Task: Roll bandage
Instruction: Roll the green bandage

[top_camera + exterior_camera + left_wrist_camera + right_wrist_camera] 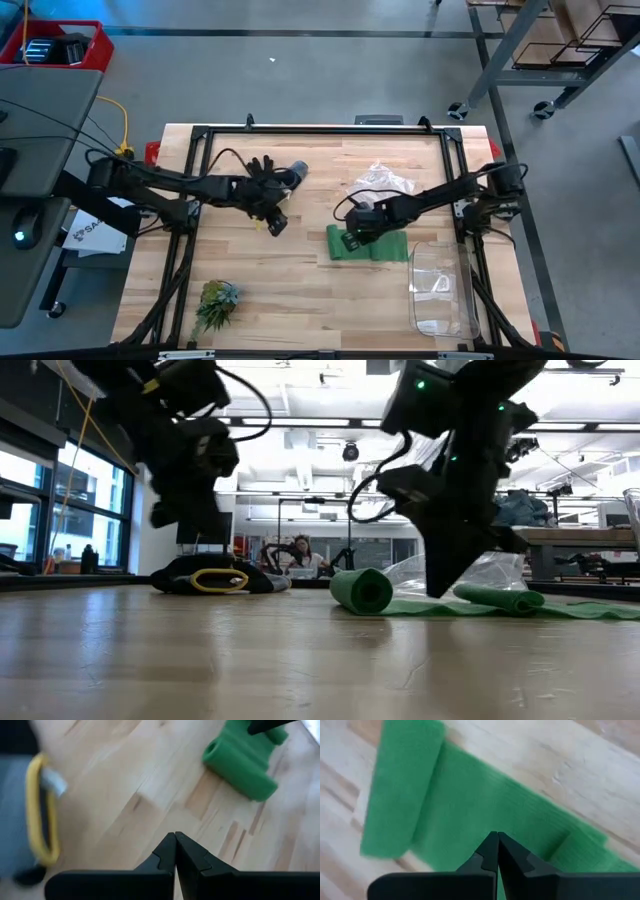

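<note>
Currently my right gripper [496, 851] is pinched shut, empty, tips on the flat part of the bandage [368, 246]. Bandage: mid-green fabric, partly rolled, tight roll at one end [361, 590], loose fold at the other, lying mid-table toward the right. My left gripper [175, 854] is shut too, hovering near the glove [270, 178]. Light wood table [300, 290]; lab room behind. Plant tuft [216, 303] sits near the front edge, clear plastic [440, 290] at right.
</note>
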`<state>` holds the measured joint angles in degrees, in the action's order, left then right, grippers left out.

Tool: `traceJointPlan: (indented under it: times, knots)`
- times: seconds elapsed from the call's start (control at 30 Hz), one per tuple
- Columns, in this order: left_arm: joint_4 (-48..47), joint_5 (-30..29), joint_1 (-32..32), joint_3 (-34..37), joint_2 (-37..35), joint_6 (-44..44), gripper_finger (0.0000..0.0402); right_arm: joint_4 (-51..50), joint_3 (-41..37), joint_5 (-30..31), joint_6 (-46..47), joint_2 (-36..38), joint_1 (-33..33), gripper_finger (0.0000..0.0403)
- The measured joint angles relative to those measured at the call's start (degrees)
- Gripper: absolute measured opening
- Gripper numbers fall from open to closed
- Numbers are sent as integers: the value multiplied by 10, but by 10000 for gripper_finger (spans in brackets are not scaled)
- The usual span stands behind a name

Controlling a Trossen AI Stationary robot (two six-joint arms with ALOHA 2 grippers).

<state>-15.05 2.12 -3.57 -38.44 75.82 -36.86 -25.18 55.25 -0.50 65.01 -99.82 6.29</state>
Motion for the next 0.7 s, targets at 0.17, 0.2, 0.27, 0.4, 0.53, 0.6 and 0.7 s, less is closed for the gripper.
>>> traceJointPlan:
  times: [0.17, 0.2, 0.27, 0.4, 0.53, 0.6, 0.7]
  knots:
    - [-4, -17, 16, 23, -32, -30, 0, 24, 3, -5, 4, -8, -5, 0]
    - [-9, -20, 19, 26, -35, -31, 0, 23, 3, -7, 8, -11, -4, 0]
    - [-24, -36, 23, 31, -44, -45, 0, 24, 3, -11, 12, -18, -4, 0]
    - [-44, -61, 26, 33, -63, -60, 0, 53, 3, -16, 32, -31, 1, 0]
    - [-70, -70, 26, 33, -86, -51, 0, 106, 3, -25, 48, -47, 4, 0]
    - [-104, -74, 26, 33, -99, -51, 0, 125, 3, -27, 64, -55, 5, 0]
    - [-154, -77, 27, 33, -119, -51, 0, 157, 3, -29, 77, -67, 5, 0]
